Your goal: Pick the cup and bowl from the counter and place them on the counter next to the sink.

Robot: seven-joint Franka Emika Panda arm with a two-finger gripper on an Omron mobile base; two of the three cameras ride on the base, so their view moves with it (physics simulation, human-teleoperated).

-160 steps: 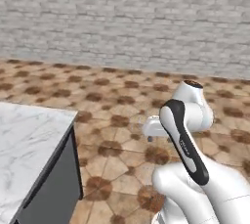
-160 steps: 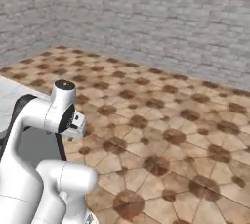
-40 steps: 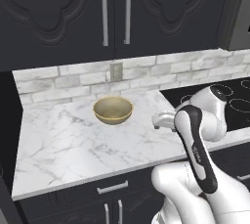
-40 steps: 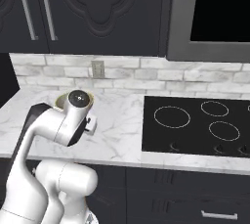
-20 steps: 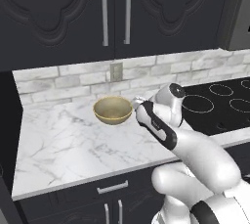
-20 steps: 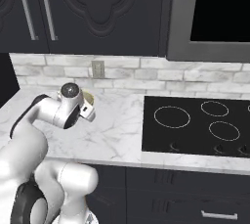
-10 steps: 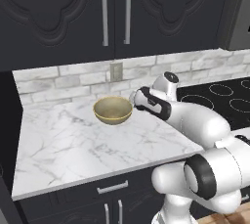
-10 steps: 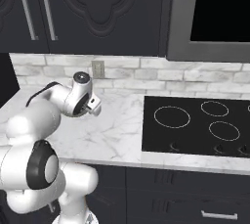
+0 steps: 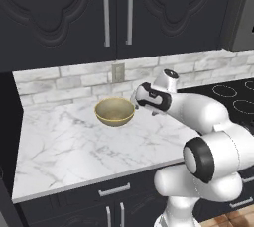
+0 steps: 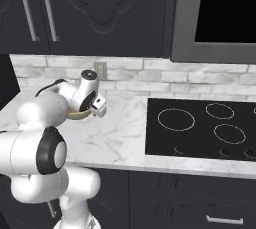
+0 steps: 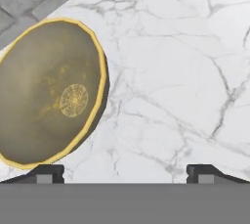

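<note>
One object of the task sits within reach here: the round tan-gold bowl with its paler olive inside (image 9: 114, 111), upright on the white grey-veined marble counter (image 9: 69, 146), near the brick backsplash and well clear of the black glass cooktop (image 10: 205, 128). The two-finger gripper (image 9: 135, 98) on the white arm hovers just beside the bowl's right rim in the left base view, above the counter, not touching it. In the hand view the jaws stand fully apart with nothing between them; the two dark fingertips (image 11: 45, 173) rise at the bottom edge, and the gap between them looks down on bare marble. The bowl (image 11: 49, 91) lies off to the left side of that view, its near rim roughly above the left fingertip, so the bowl is offset sideways from the gripper's centre line rather than under it. Judgement: the coming move needs a lateral shift toward the bowl until one finger falls inside the rim and one outside, then a descent. In the right base view the bowl (image 10: 77, 115) is mostly hidden behind the hand.
</note>
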